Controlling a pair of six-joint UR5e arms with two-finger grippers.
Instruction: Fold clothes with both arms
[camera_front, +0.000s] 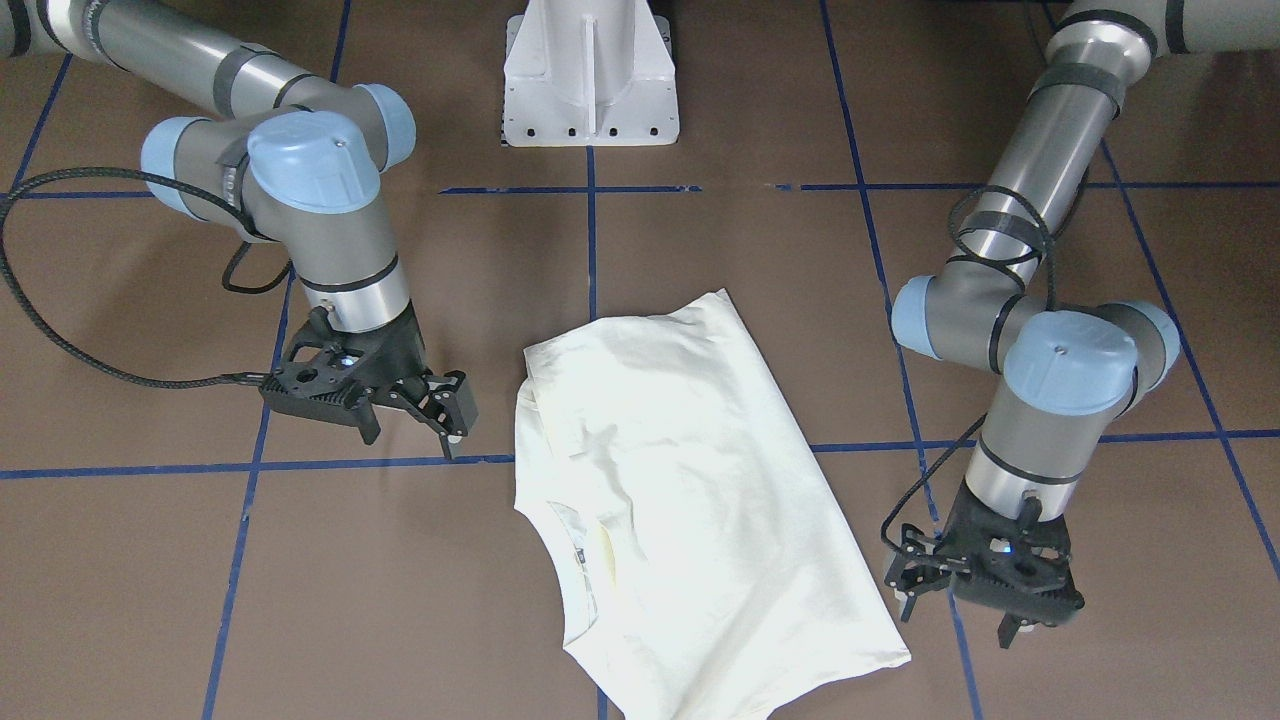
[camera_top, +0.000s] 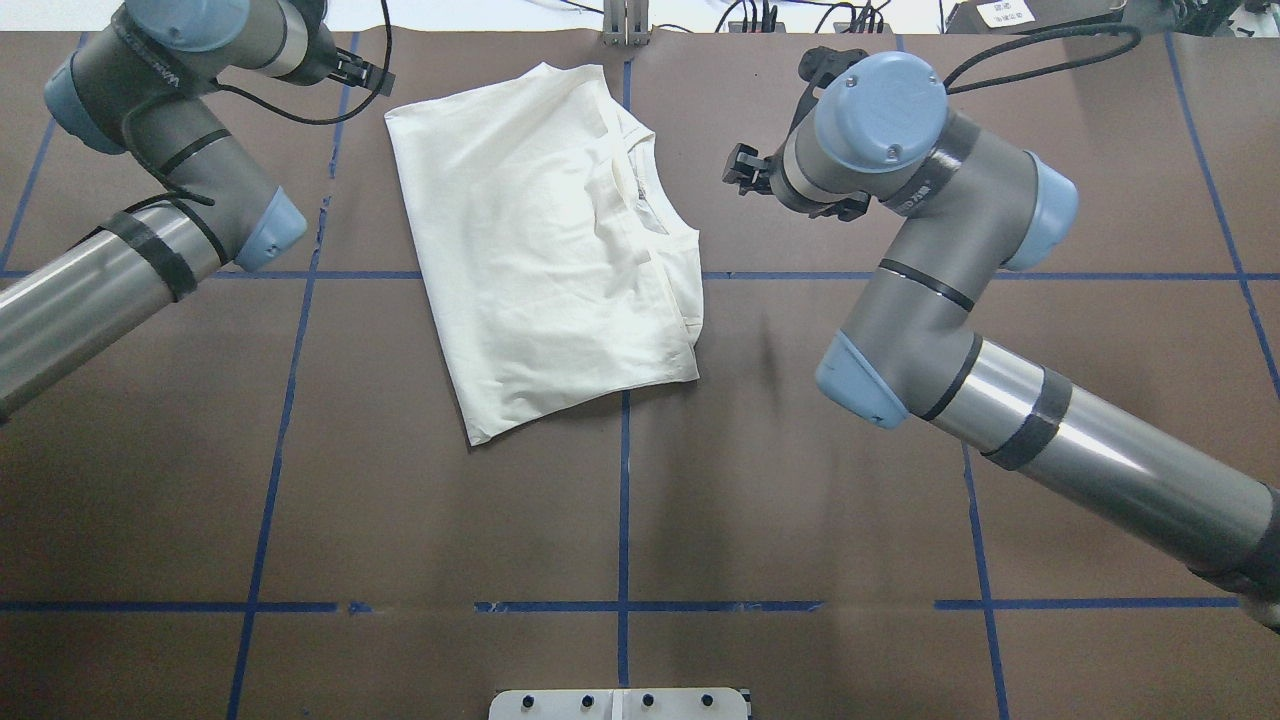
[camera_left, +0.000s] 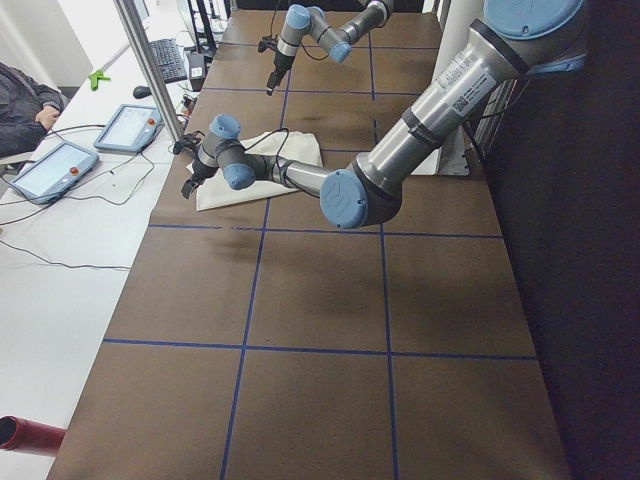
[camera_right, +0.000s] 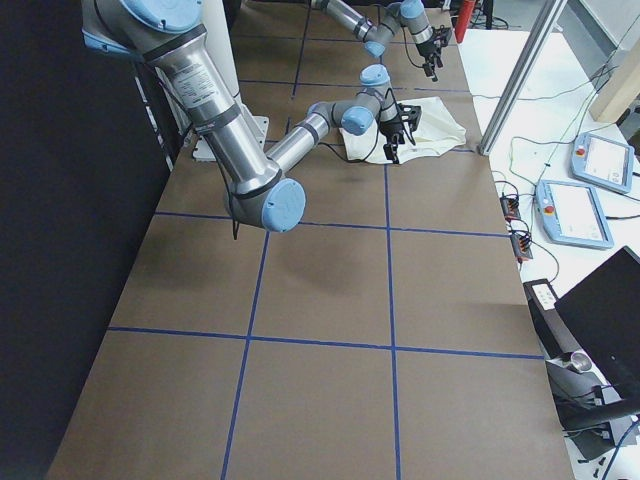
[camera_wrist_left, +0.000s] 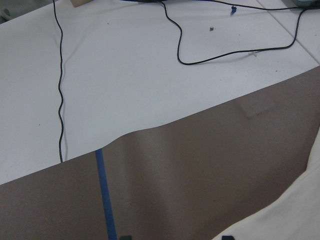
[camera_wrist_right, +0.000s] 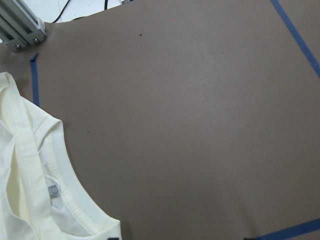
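The brown worktop (camera_top: 800, 480), crossed by blue tape lines (camera_top: 622, 500), fills most of each view. The left arm (camera_top: 150, 250) and right arm (camera_top: 930, 290) both reach across it towards the far side, away from the white pedestal base (camera_front: 590, 80).

Between them lies the cream T-shirt (camera_top: 530, 250), folded into a rough rectangle and set askew. It lies flat on the worktop close to the edge furthest from the robot, plain side up, with no print visible. Its neckline (camera_front: 565, 545) faces the right arm's side, and a small label (camera_wrist_right: 52, 190) shows inside the collar.

The left jaws hang just beside the shirt's opposite long edge, near its far corner. They stand apart and empty, clear of the cloth. The right jaws hover just off the neckline side, likewise spread and holding nothing.

Past the worktop's far edge, a thin black cable (camera_wrist_left: 61, 100) trails over a white surface.
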